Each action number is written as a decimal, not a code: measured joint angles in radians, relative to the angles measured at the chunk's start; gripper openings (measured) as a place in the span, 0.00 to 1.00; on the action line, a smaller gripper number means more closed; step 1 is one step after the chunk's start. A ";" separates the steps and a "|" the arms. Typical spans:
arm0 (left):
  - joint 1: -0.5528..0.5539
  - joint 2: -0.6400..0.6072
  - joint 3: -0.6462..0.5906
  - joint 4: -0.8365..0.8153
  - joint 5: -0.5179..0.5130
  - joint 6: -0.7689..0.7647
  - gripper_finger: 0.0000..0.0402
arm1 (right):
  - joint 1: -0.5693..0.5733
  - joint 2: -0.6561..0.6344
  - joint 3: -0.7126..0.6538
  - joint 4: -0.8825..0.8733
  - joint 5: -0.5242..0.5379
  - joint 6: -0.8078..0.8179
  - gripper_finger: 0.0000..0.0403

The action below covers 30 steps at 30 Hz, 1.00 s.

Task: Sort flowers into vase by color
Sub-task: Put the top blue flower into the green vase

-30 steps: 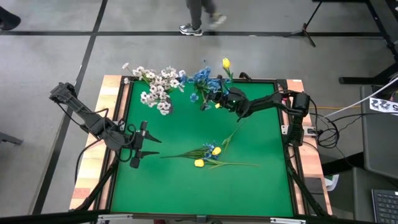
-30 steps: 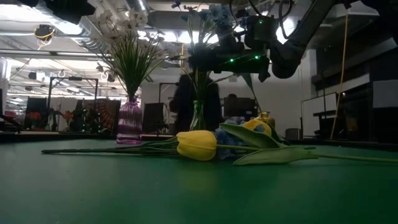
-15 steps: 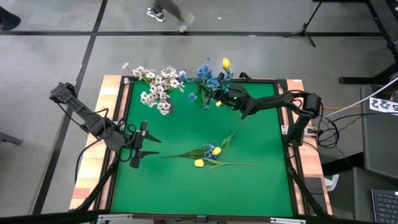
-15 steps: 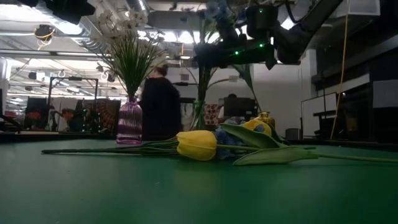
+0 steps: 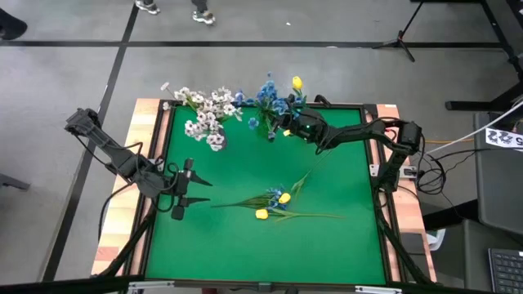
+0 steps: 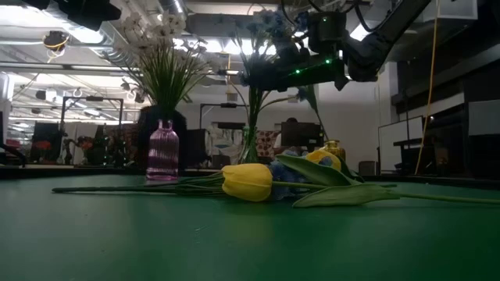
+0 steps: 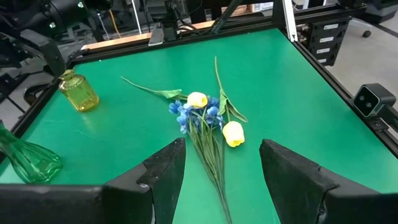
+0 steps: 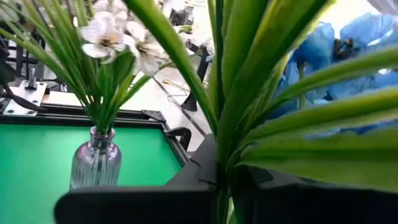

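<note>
A bunch of blue blooms [image 5: 268, 100] with one yellow bud [image 5: 297, 82] stands upright near the far edge, with my right gripper [image 5: 283, 127] shut on its green stems. The stems run down toward a green glass vase [image 6: 249, 146]; I cannot tell whether their ends are inside it. White flowers [image 5: 204, 114] stand in a purple vase [image 6: 162, 151]. More flowers [image 5: 274, 204], two yellow buds and a blue cluster, lie flat mid-table on their stems. My left gripper [image 5: 186, 189] hovers open at the table's left, short of them. My right gripper pinches the bunch's green stems and leaves [image 8: 222, 155] between its two fingers, well below the blooms. The fingers reach in level from the table's right side and lie across the stems. The bunch stands upright, blooms above the fingers, stems hanging below.
An empty yellow glass vase [image 7: 78, 92] stands near the far right, beside the green vase [image 7: 25, 158]. The green mat [image 5: 245, 245] is bare toward the near edge. A black frame [image 5: 127, 204] borders the mat. A person walks on the floor beyond the far edge.
My right gripper has tipped down toward level, staying shut on the stems. The blue blooms and yellow bud have swung slightly toward the far edge with it. A person has walked past behind the table.
</note>
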 joint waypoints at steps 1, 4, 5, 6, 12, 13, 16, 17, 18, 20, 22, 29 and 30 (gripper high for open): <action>0.000 0.000 0.000 0.000 -0.001 0.000 0.51 | -0.005 0.000 0.000 0.000 0.000 0.002 0.04; 0.000 0.000 0.000 0.000 -0.001 0.000 0.51 | -0.007 0.001 0.000 -0.002 0.001 0.019 0.04; 0.000 0.000 0.000 0.000 -0.001 0.000 0.51 | -0.008 0.008 0.000 0.005 0.003 0.025 0.04; 0.000 0.000 0.000 0.000 -0.001 0.000 0.51 | -0.011 0.016 0.000 0.015 0.002 0.031 0.04; 0.000 0.000 0.000 0.000 -0.001 -0.001 0.51 | -0.020 0.080 0.000 0.049 0.004 0.091 0.04; 0.000 0.000 0.000 0.000 -0.001 -0.001 0.51 | -0.020 0.083 0.000 0.048 0.009 0.093 0.04; 0.000 0.000 0.000 0.000 -0.001 -0.001 0.51 | -0.021 0.098 0.000 0.054 0.009 0.111 0.04; 0.000 0.000 0.000 0.000 -0.003 -0.001 0.51 | -0.026 0.105 0.000 0.054 0.009 0.114 0.04; 0.000 0.000 0.000 0.000 -0.005 -0.001 0.51 | -0.026 0.112 0.000 0.053 0.007 0.122 0.04; 0.000 0.000 0.000 0.000 -0.011 -0.001 0.51 | -0.032 0.120 0.000 0.048 0.000 0.134 0.04; 0.000 0.000 0.000 0.000 -0.011 -0.001 0.51 | -0.032 0.123 0.000 0.048 0.000 0.138 0.05; 0.000 0.000 0.000 0.000 -0.012 0.000 0.51 | -0.040 0.123 0.000 0.025 0.007 0.159 0.12; 0.000 0.000 0.000 0.000 -0.012 0.000 0.51 | -0.040 0.124 0.000 0.023 0.010 0.158 0.12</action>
